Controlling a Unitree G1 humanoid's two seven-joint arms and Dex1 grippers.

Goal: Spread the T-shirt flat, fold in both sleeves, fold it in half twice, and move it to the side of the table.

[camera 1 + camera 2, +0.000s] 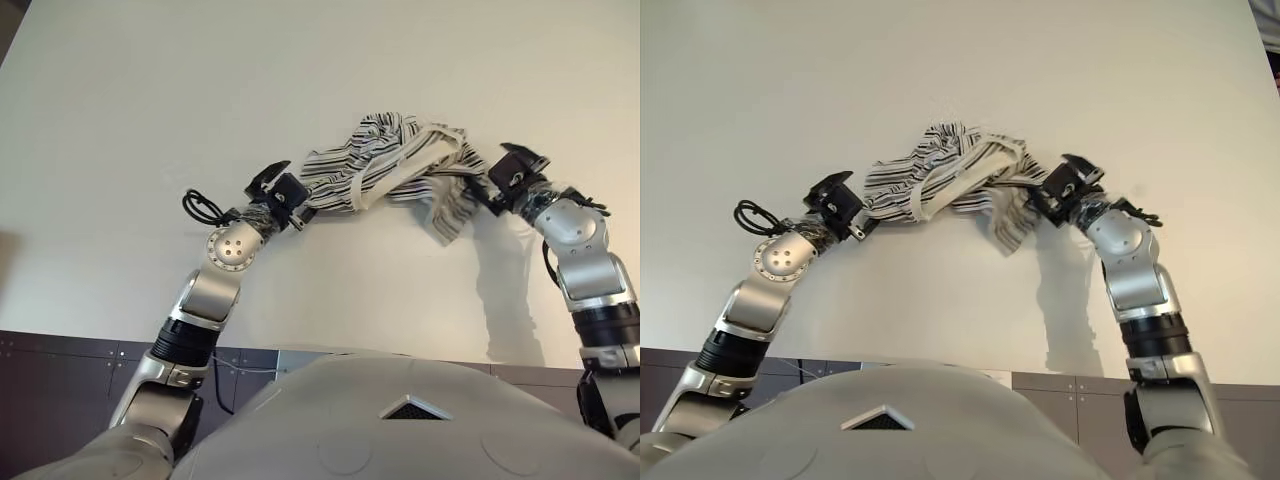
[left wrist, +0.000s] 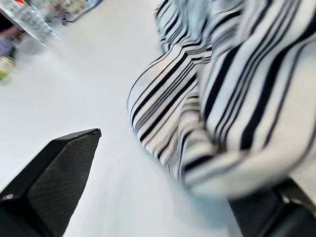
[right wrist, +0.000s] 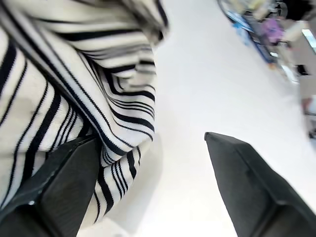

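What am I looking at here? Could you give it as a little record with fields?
Shirt: striped T-shirt, bunched up, not spread
Where: white table, between the two arms
Left gripper: open, cloth over one finger
Right gripper: open, cloth over one finger
Folds done: none

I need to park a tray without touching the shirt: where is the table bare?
The table is bare beyond the T-shirt, across its far side, and on the near strip between the T-shirt and the front edge. It is crowded in the middle, where the T-shirt bunches between the left gripper and the right gripper.
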